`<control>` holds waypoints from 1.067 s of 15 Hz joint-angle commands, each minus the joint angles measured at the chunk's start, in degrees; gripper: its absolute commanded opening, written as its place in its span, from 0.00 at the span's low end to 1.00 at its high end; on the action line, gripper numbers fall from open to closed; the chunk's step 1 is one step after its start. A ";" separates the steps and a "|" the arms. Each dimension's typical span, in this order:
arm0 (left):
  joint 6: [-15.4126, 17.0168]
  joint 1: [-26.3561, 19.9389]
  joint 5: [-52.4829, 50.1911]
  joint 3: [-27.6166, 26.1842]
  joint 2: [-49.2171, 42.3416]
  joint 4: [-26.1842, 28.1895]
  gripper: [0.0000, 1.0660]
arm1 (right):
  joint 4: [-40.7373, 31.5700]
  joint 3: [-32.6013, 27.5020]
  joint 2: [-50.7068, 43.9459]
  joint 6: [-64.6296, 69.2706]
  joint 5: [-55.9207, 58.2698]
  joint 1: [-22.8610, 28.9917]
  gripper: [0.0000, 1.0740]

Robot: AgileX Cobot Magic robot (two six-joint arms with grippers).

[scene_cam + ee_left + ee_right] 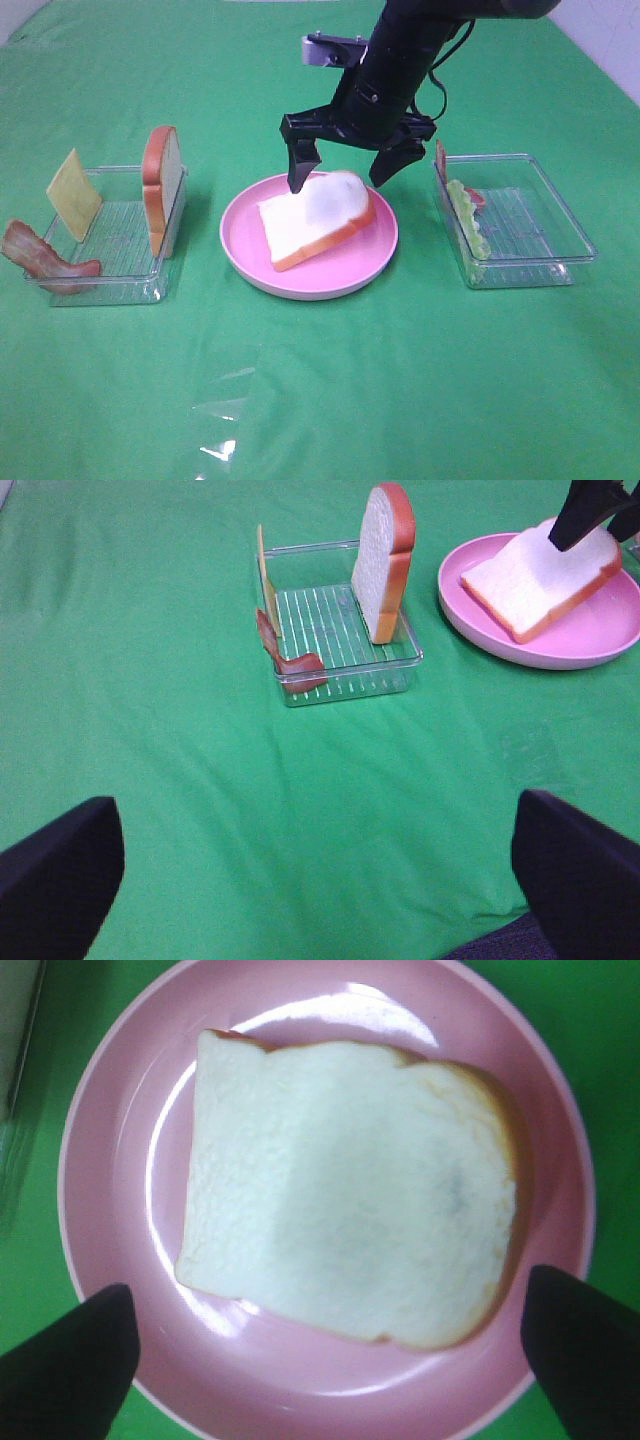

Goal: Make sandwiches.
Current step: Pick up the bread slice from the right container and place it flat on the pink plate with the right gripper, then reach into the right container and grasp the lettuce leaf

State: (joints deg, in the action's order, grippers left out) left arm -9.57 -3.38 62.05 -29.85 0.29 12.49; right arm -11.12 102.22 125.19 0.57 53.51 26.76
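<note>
A white bread slice (315, 218) with an orange-brown crust is tilted over the round pink plate (300, 285) in the middle. My right gripper (343, 172) hangs open just above the slice's far part, one finger on each side, holding nothing. The right wrist view looks straight down on the slice (345, 1190) and plate (110, 1160), with the right gripper (325, 1370) spread wide. My left gripper (320, 900) is open over bare cloth, short of the left tray (345, 630). That tray holds an upright bread slice (385, 560), a cheese square (262, 570) and bacon (290, 660).
The clear left tray (115, 240) stands left of the plate with bread (163, 185), cheese (74, 193) and bacon (45, 262). The clear right tray (525, 225) holds lettuce (468, 218) and a red piece (440, 160) against its left wall. Green cloth covers the table.
</note>
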 commanded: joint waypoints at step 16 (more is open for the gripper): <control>0.34 -0.17 0.00 0.06 0.06 0.00 0.94 | 18.16 10.49 -14.50 1.20 22.57 -0.11 0.92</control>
State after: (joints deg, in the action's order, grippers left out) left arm -9.57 -3.38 62.05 -29.85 0.29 12.49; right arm 6.36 112.59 111.10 1.15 69.50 26.76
